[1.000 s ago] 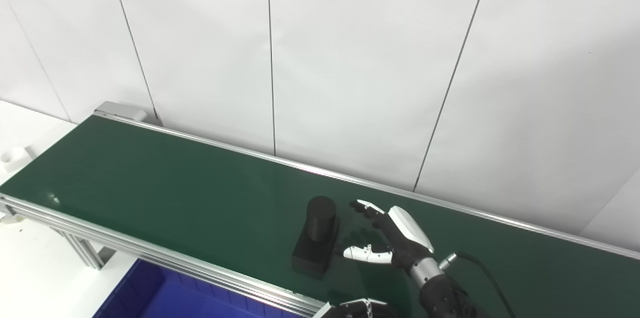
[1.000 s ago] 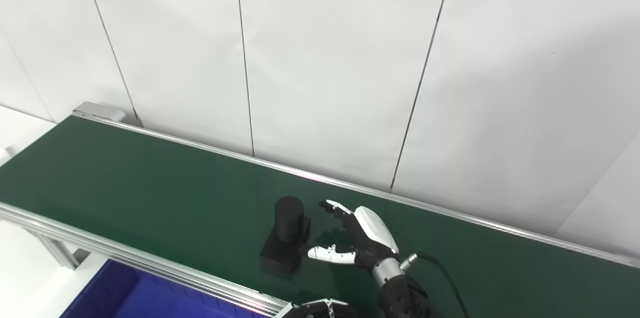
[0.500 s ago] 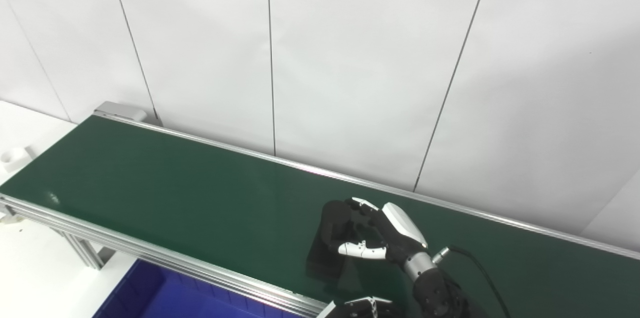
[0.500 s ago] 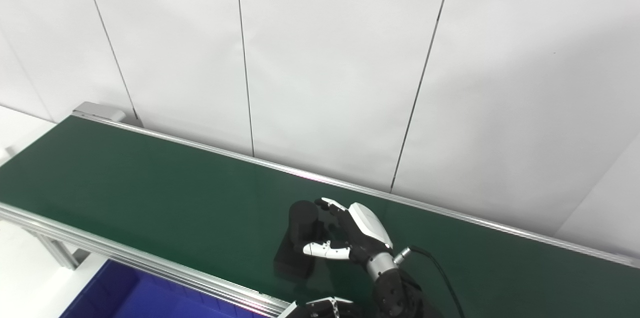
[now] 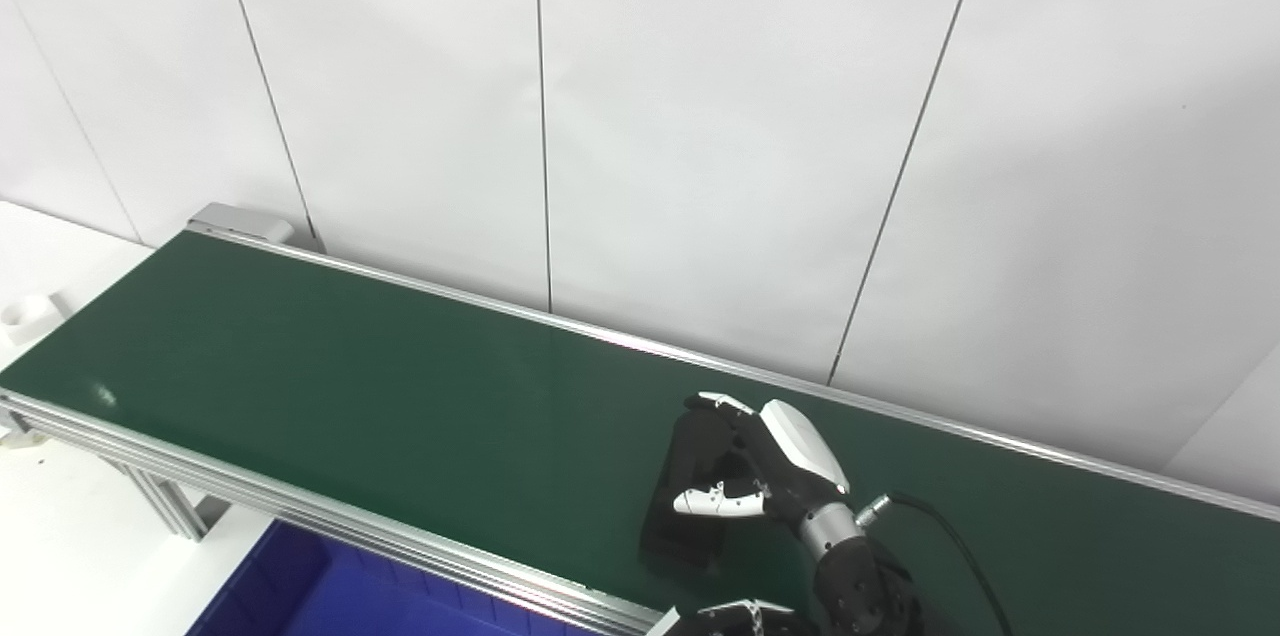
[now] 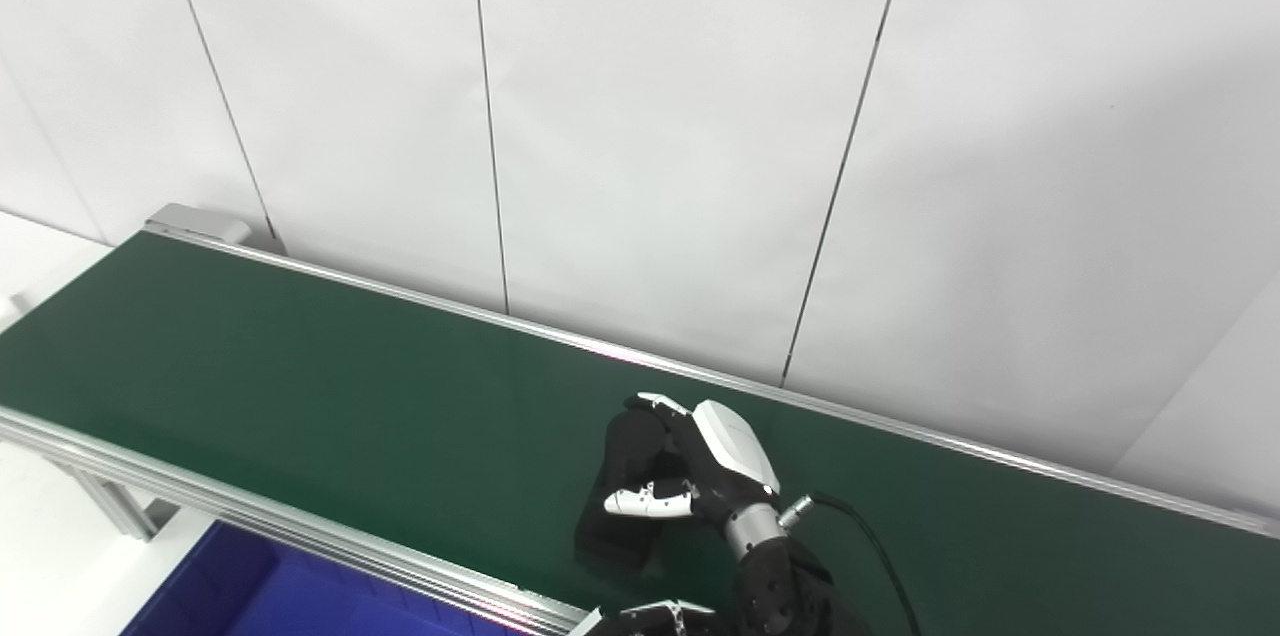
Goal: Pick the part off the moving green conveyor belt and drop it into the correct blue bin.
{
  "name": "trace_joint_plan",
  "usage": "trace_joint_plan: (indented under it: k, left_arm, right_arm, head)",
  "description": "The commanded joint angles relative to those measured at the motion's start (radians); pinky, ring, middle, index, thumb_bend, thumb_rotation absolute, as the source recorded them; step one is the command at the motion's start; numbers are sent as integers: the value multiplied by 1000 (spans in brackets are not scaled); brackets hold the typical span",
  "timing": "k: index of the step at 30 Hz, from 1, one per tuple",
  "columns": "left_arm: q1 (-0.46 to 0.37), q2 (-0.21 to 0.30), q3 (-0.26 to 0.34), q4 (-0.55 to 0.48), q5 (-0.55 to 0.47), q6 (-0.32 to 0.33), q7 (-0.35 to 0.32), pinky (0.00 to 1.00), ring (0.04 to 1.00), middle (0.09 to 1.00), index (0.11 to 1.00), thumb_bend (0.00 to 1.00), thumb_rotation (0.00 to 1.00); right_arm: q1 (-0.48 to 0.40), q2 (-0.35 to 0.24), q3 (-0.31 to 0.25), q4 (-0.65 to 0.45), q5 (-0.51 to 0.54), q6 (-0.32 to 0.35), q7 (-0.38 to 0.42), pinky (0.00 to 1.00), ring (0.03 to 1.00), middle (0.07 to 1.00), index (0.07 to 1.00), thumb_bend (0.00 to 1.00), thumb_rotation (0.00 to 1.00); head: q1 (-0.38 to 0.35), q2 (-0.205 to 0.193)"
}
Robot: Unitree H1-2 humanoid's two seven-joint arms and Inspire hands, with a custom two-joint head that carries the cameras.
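The part point(image 5: 688, 501) is black, an upright cylinder on a block base, and stands on the green conveyor belt point(image 5: 350, 386) near its front rail. My right hand point(image 5: 770, 471) is shut on the part's cylinder: fingers curl over the top and back, and the thumb lies across the front. The same grasp shows in the right eye view point(image 6: 700, 471). I cannot tell whether the base is off the belt. Only the top of my left hand point(image 5: 738, 614) shows at the bottom edge, over the belt's front edge.
A blue bin point(image 5: 300, 596) sits below the belt's front rail at the bottom left. The belt's aluminium rails point(image 5: 300, 511) run along the front and back. A white panelled wall stands close behind. A white table surface point(image 5: 40, 316) with a small white piece lies at far left.
The part has travelled right along the belt into my right hand. The hand, open beside it a second ago, has closed its fingers and thumb around the cylinder.
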Motion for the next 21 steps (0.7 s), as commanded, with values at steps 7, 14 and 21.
trace_joint_plan:
  k: [7, 14, 21]
  left_arm:
    - [-5, -4, -1, -47, -28, -16, -4, 684, 698, 702, 690, 1000, 75]
    - [-2, 2, 1, -57, -40, -11, -11, 687, 700, 704, 695, 992, 70]
    - [-1, 8, 0, -62, -51, -7, -15, 686, 701, 705, 691, 987, 66]
  right_arm:
    - [-26, 27, -36, 4, 25, -125, -113, 452, 450, 543, 474, 513, 0]
    - [-23, 22, -36, -9, 22, -134, -121, 495, 464, 537, 460, 514, 0]
    - [-21, 22, -38, -20, 21, -129, -123, 478, 461, 535, 465, 515, 0]
  head:
    - [-15, 9]
    - [-23, 13]
    - [-27, 17]
